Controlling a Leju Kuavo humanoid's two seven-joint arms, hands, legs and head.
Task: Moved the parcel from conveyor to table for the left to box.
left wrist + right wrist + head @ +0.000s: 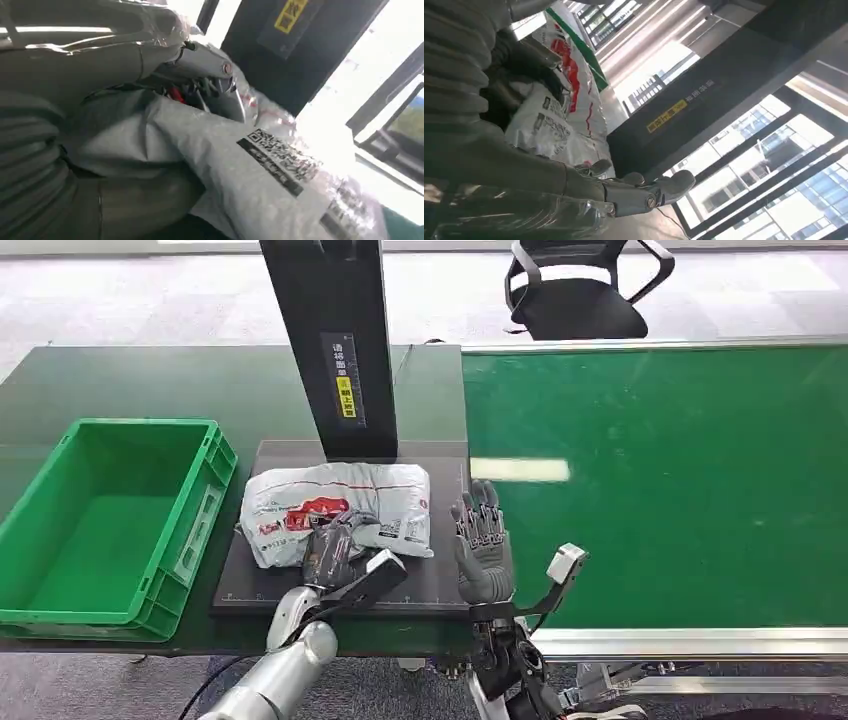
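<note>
While left hand (328,552) grips parcel (340,502), right hand (482,540) upright

Bright, even light — glare streak on the conveyor belt (520,469); wrist views blown-out, blurred.

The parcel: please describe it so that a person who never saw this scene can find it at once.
Find the tall black post between the green crate and the green conveyor. On the dark plate at its foot lies the parcel, a crumpled white plastic bag with red print, with the left robot hand on it.
</note>
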